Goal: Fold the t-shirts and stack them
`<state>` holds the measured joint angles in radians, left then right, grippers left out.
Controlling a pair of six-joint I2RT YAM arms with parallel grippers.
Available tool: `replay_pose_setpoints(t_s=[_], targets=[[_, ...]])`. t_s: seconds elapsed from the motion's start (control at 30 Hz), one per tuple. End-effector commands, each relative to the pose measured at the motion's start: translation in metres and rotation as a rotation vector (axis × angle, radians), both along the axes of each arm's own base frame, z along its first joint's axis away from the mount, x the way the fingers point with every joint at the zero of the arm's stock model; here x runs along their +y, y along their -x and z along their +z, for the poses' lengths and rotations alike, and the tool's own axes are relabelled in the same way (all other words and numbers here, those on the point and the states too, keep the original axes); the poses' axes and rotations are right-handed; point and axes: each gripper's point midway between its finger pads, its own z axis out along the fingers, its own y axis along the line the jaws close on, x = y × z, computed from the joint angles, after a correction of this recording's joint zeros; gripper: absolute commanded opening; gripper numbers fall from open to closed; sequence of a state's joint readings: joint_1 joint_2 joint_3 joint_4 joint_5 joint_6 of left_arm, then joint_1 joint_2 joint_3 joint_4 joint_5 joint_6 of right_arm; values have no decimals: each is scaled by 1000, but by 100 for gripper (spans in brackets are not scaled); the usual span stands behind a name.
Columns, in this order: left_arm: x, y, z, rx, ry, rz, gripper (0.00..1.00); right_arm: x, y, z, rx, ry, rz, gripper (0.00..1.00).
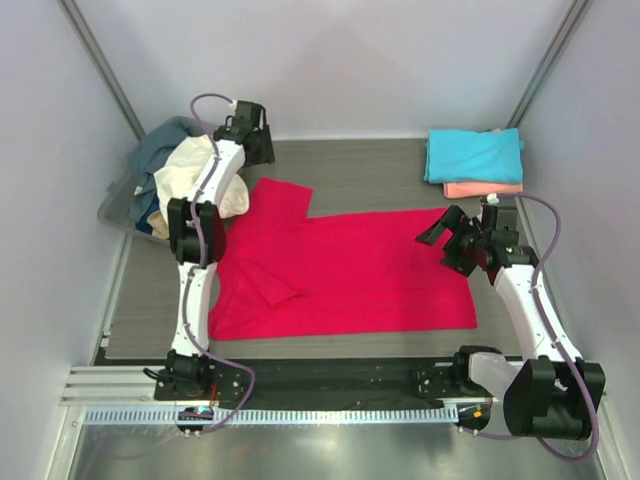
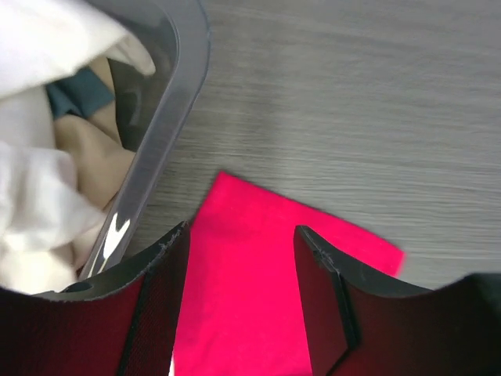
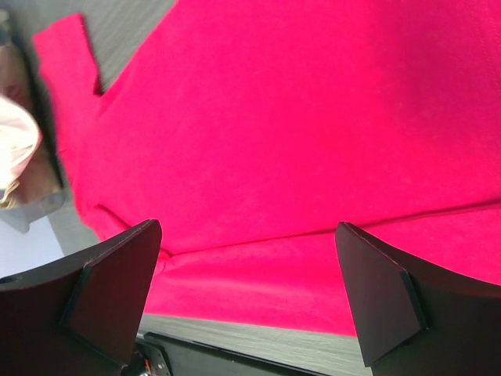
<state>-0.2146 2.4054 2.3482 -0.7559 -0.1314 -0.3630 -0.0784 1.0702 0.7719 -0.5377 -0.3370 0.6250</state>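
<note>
Left pincer (image 2: 243,235) is hovering spread over a sleeve of the crimson t-shirt (image 1: 350,270) lying flat on the table (image 1: 380,170), right pincer (image 3: 250,235) gaping above its hem, both empty, probably lining up a fold

A bright crimson t-shirt (image 1: 350,270), plain and unpatterned, against the grey, finely streaked wood-grain table (image 1: 370,165). The turquoise t-shirt (image 1: 473,155) and salmon-pink t-shirt (image 1: 483,189) are solid colours too, as are the cream t-shirt (image 1: 185,165) and slate-blue t-shirt (image 1: 160,140) in the translucent grey tub (image 1: 115,205). The left arm (image 1: 195,290) and right arm (image 1: 525,300) are white with black joints (cables (image 1: 205,97) a dusty mauve); the left gripper (image 2: 241,239) and right gripper (image 3: 249,235) are matte black.
</note>
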Motion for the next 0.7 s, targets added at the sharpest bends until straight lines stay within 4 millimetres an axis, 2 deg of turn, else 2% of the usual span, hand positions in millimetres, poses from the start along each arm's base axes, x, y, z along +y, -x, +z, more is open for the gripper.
replay_pose_setpoints(t_s=[0.0,0.07,0.27,0.37,0.43,0.5,0.67], targets=[[3,5,-16,66,-4,-52,57,11,-4,30,-127,-10,91,100],[2,0,-34,73,-2,-48,57,15,-3,31,-130,-20,111,100],[12,-13,-67,89,-12,-6,62,15,-2,20,-101,-13,143,100],[25,-21,-76,87,-13,30,66,17,-2,18,-98,-12,159,100],[40,-17,-96,142,-30,62,66,17,-1,15,-92,-13,162,100],[43,-17,-101,155,-8,72,65,17,-1,13,-87,-12,161,100],[38,-13,-105,164,17,52,63,16,-3,9,-68,-14,162,100]])
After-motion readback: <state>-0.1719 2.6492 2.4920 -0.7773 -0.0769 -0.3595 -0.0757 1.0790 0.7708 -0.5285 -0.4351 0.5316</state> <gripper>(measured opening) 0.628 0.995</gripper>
